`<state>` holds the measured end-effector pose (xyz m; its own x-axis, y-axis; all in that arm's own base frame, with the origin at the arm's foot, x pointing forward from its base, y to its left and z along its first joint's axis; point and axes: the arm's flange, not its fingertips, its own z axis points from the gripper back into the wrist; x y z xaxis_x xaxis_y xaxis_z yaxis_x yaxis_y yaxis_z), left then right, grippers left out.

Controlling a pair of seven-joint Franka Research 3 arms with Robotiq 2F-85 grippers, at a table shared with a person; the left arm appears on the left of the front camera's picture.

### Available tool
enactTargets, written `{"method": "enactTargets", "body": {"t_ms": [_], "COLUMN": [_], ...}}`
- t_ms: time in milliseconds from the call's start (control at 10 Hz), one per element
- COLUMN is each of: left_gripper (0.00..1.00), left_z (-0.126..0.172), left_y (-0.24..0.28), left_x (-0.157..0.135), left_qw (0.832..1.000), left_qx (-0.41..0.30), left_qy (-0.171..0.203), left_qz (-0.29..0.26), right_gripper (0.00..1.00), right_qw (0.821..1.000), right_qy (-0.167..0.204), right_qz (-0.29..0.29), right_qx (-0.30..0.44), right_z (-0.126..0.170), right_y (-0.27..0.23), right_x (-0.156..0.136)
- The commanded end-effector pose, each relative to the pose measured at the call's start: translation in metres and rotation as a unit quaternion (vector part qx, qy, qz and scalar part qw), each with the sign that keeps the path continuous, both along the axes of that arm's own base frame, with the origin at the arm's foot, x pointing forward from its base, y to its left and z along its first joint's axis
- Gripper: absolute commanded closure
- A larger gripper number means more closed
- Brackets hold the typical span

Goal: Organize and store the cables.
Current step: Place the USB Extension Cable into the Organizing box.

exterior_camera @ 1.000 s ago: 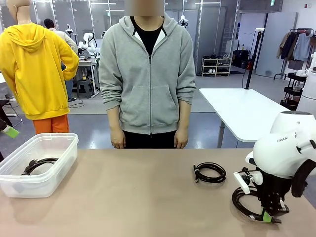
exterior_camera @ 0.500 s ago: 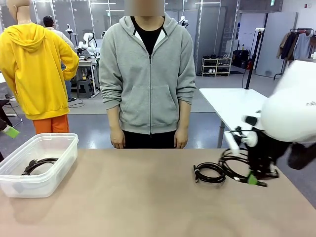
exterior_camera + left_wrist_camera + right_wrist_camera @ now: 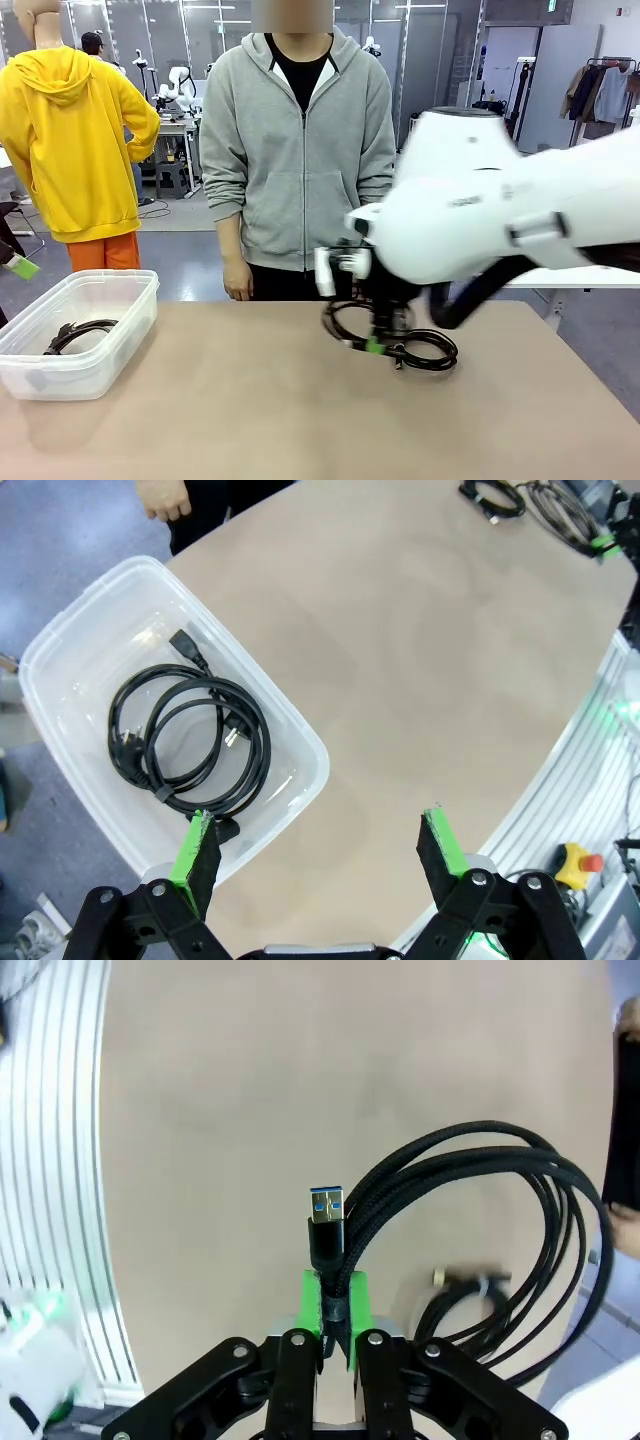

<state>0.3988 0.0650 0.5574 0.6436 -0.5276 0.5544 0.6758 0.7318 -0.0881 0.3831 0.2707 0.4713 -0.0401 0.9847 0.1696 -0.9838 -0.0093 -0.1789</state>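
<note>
One USB cable coil (image 3: 480,1138) clamped in right gripper (image 3: 335,1298); clear bin (image 3: 125,340) lies at nine o'clock, beneath wide-apart left gripper (image 3: 320,845).

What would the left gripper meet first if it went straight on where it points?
Likely the bare table, right beside the clear bin's corner. The left gripper is open, and one finger could clip the bin's rim; depth is unclear.

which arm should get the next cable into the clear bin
Right: the right gripper is shut on a braided cable coil, lifted over mid-table, so it only has to carry it across. The left gripper hangs open and empty near the bin.
</note>
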Motion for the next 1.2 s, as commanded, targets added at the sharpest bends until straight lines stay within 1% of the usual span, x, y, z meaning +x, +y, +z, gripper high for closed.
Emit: {"method": "enactTargets", "body": {"t_ms": [0,100,200,300,400,500,600,700,800,1100], "left_gripper": [0.0,0.0,0.0,0.0,0.0,0.0,0.0,0.0,0.0,0.0], "left_z": [0.002,0.002,0.002,0.002,0.002,0.002,0.002,0.002,0.002,0.002], "left_y": [-0.002,-0.002,-0.002,-0.002,-0.002,-0.002,-0.002,-0.002,-0.002,-0.002], "left_x": [0.003,0.003,0.003,0.003,0.003,0.003,0.003,0.003,0.003,0.003], "left_qw": [1.0,1.0,1.0,1.0,1.0,1.0,1.0,1.0,1.0,1.0], "left_qx": [-0.002,-0.002,-0.002,-0.002,-0.002,-0.002,-0.002,-0.002,-0.002,-0.002], "left_qy": [-0.003,-0.003,-0.003,-0.003,-0.003,-0.003,-0.003,-0.003,-0.003,-0.003], "left_qz": [0.013,0.013,0.013,0.013,0.013,0.013,0.013,0.013,0.013,0.013], "right_gripper": [1.0,1.0,1.0,1.0,1.0,1.0,1.0,1.0,0.8,0.39], "right_qw": [0.999,0.999,0.999,0.999,0.999,0.999,0.998,0.998,0.998,0.998], "right_qy": [-0.017,-0.021,-0.004,-0.016,-0.016,-0.002,0.011,0.016,0.02,0.02], "right_qz": [-0.033,-0.042,-0.043,-0.045,-0.038,-0.05,-0.054,-0.053,-0.057,-0.061], "right_qx": [0.004,-0.005,-0.004,0.002,0.005,0.008,0.01,0.008,0.009,0.028], "right_z": [-0.012,-0.034,-0.057,-0.079,-0.098,-0.116,-0.125,-0.129,-0.13,-0.119], "right_y": [0.055,0.083,0.099,0.108,0.113,0.114,0.114,0.113,0.11,0.096], "right_x": [0.015,0.019,0.023,0.026,0.028,0.034,0.035,0.035,0.036,0.034]}}
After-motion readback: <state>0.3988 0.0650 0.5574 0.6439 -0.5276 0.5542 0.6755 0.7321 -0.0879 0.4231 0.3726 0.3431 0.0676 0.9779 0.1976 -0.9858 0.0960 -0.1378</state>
